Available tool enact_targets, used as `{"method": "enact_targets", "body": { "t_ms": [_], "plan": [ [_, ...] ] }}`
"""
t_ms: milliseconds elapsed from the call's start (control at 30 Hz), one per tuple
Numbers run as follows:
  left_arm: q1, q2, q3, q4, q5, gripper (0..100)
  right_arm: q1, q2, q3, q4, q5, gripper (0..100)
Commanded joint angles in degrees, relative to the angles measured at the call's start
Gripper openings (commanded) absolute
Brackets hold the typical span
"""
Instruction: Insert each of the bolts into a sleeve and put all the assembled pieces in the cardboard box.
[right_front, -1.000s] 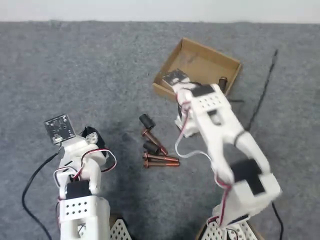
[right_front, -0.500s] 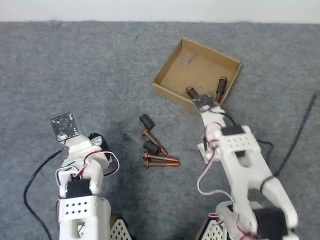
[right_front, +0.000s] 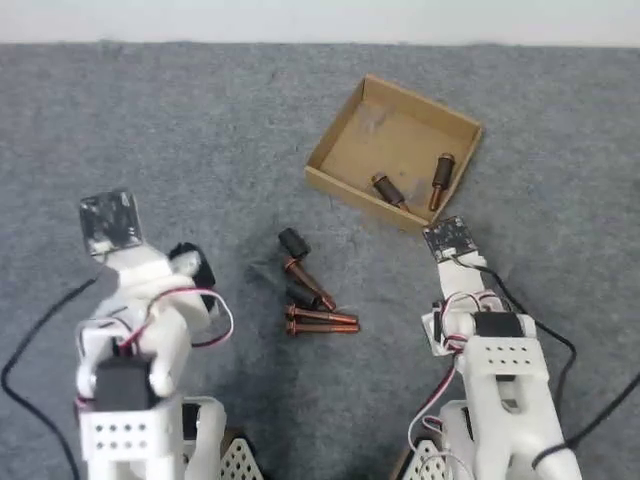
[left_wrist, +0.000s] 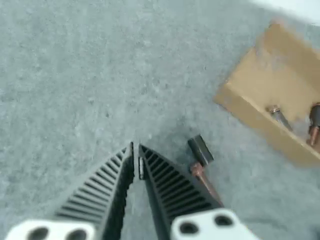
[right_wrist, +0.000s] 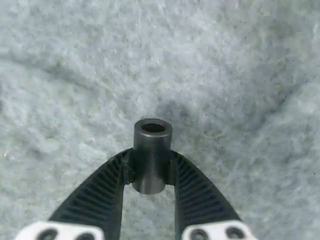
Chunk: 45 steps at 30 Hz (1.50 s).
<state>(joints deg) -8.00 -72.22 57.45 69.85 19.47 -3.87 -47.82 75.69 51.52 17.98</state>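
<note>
grey carpet (right_front: 200, 130) under everything | cardboard box (right_front: 400, 130) far right, two assembled pieces (right_front: 388, 189) lying inside | left gripper (left_wrist: 136, 150) jaws almost together, holding nothing, over the carpet | right gripper (right_wrist: 151, 165) clamped on a dark sleeve (right_wrist: 151, 150) | loose bolts (right_front: 320, 317) on the carpet between the arms

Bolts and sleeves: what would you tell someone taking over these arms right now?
Left gripper: shut, empty.
Right gripper: shut on a sleeve, above the carpet.
Done: two assembled pieces lie in the box.
Left: three bolts and two loose sleeves lie on the carpet between the arms; pair them, use the held sleeve too, then box all three.
</note>
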Motion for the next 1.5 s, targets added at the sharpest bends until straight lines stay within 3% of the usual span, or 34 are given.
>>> {"method": "enact_targets", "body": {
  "t_ms": [0, 200, 400, 567, 867, 1133, 1467],
  "plan": [
    [0.6, 14.1, -13.8, 3.7, 0.0, 1, 0.6, -2.2, -0.4, -1.3, 1.1, 0.7],
    [5.1, 36.7, -30.8, 12.3, 1.3, 1, 0.6, -2.2, 0.4, -2.7, 1.2, 0.7],
    [11.6, 52.7, -39.2, 14.7, 13.9, 1, 0.6, -2.2, 0.7, -2.8, 2.7, 0.7],
    [14.9, 61.1, -42.9, 12.9, 19.5, 1, 0.6, -2.3, 0.8, -3.6, 2.7, 0.7],
    [19.4, 71.1, -41.5, 11.0, 24.7, 20, 0.6, -2.3, 0.9, -3.9, 2.8, 0.7],
    [20.7, 79.9, -32.7, -3.1, 27.8, 20, 0.6, -2.3, 0.9, -4.0, 2.8, 0.7],
    [21.0, 81.5, -29.8, -7.3, 29.0, 18, 0.6, -2.3, 0.9, -4.0, 2.7, 0.7]
  ]
}}
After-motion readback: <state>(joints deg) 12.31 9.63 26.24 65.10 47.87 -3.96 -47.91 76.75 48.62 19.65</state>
